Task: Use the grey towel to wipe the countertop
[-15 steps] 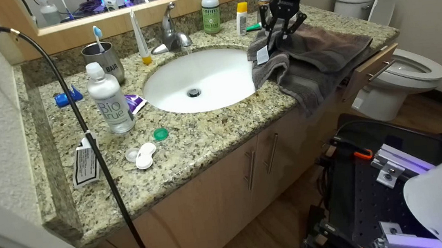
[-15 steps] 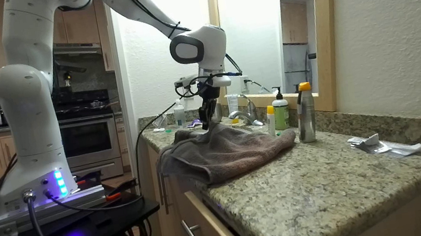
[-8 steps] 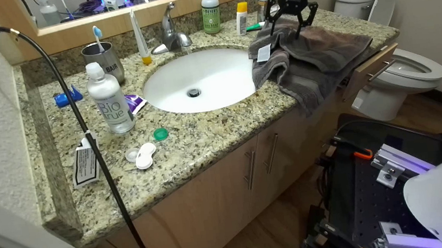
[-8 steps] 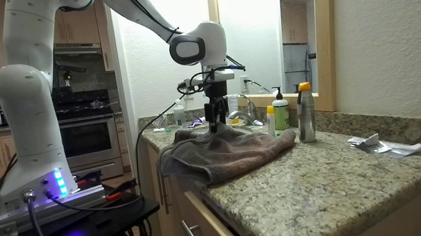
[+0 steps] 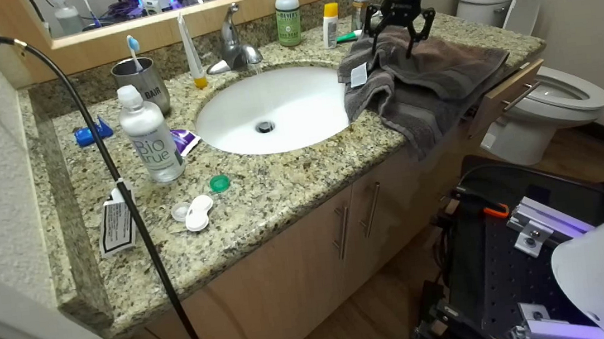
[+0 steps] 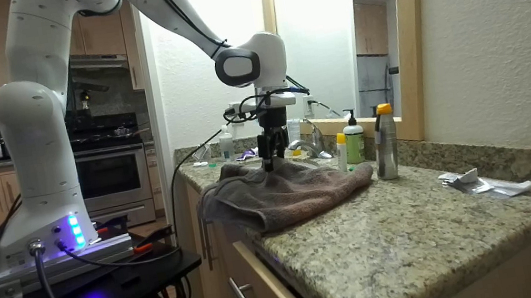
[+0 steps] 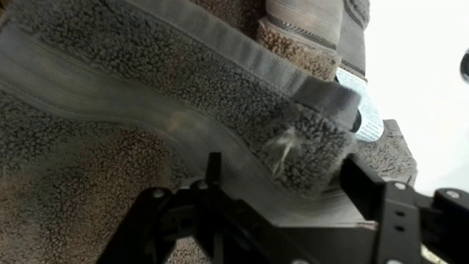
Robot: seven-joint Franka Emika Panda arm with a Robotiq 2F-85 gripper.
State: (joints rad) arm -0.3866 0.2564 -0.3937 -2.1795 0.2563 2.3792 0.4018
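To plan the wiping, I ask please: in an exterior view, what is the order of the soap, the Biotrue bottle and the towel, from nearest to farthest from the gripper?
In an exterior view:
1. Towel: just under the gripper.
2. Soap: behind the sink.
3. Biotrue bottle: past the sink, at picture-left.

Home bathrm — toilet, sink w/ faucet, toothbrush — stove in bkgd
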